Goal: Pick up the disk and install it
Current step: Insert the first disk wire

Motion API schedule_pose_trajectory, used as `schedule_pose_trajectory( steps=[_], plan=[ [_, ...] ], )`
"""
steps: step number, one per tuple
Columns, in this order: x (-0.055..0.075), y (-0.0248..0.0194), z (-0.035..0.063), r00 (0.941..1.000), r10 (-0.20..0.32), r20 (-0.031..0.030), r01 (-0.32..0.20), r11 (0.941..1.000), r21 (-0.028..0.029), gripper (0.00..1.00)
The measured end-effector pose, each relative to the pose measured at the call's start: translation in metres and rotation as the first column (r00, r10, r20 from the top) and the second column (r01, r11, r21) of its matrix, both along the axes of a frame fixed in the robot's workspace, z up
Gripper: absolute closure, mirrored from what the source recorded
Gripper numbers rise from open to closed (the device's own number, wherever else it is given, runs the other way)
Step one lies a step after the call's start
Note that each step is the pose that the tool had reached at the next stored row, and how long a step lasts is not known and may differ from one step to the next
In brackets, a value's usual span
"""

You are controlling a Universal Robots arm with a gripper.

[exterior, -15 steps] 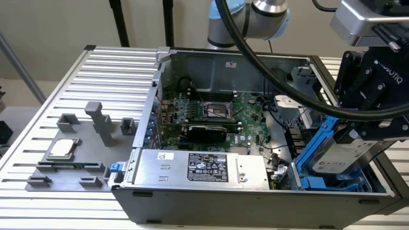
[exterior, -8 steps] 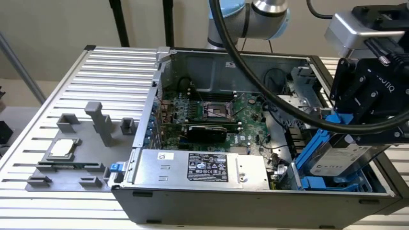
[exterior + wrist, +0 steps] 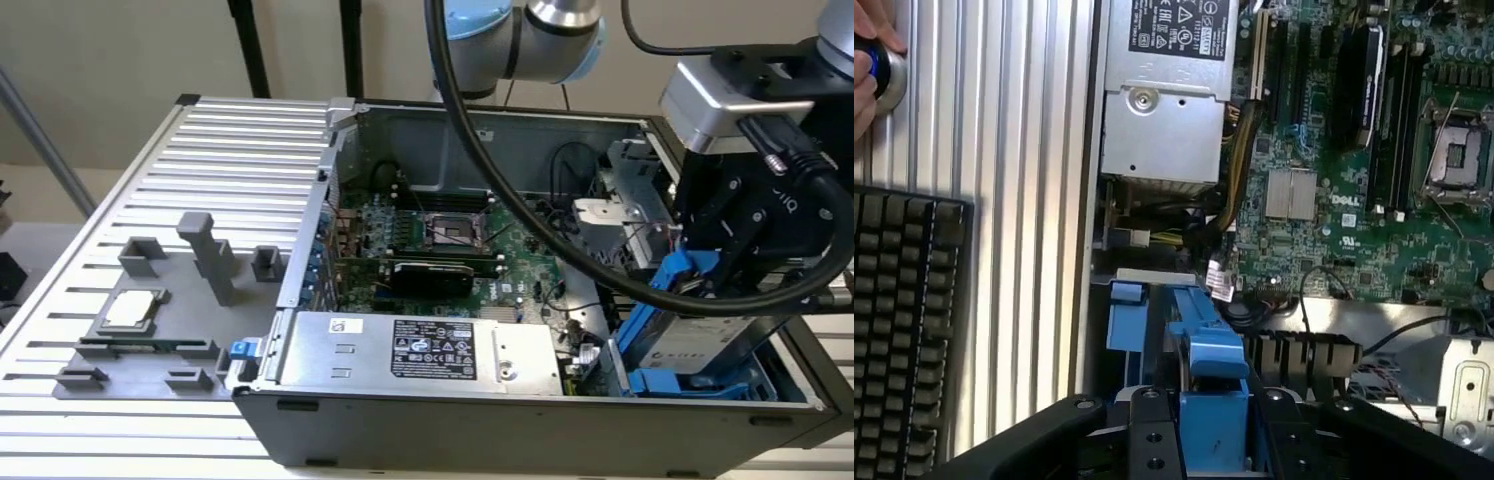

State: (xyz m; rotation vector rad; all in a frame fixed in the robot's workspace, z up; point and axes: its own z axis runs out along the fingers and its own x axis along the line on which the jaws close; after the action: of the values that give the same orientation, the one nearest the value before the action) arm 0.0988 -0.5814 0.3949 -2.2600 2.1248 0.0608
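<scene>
You will find the claw (image 3: 1214, 440) closed on the disk (image 3: 694, 345), its fingers clamped on either side of the blue frame. The disk stands on edge, slightly tilted, lowered into the exterior view's right end of the open computer case (image 3: 534, 425), near the power supply (image 3: 414, 350). A hand (image 3: 866, 60) touches a round button beside a keyboard (image 3: 904, 330).

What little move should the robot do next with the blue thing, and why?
Probably lower the disk a little deeper into the corner of the computer case at the exterior view's right. The gripper has its jaws clamped on the disk's blue frame, and the disk stands on edge, leaning and sticking up above the case rim, so it does not look seated yet.
</scene>
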Motion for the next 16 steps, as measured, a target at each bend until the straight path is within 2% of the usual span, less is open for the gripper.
schedule_pose_trajectory(
  steps=[10,16],
  plan=[
    [0.000,-0.0006,-0.0161,0.9989,0.047,0.0000,-0.047,0.9989,0.0058,1.00],
    [0.002,-0.0009,-0.0243,0.9989,0.047,0.0003,-0.047,0.9988,0.0143,1.00]
  ],
)
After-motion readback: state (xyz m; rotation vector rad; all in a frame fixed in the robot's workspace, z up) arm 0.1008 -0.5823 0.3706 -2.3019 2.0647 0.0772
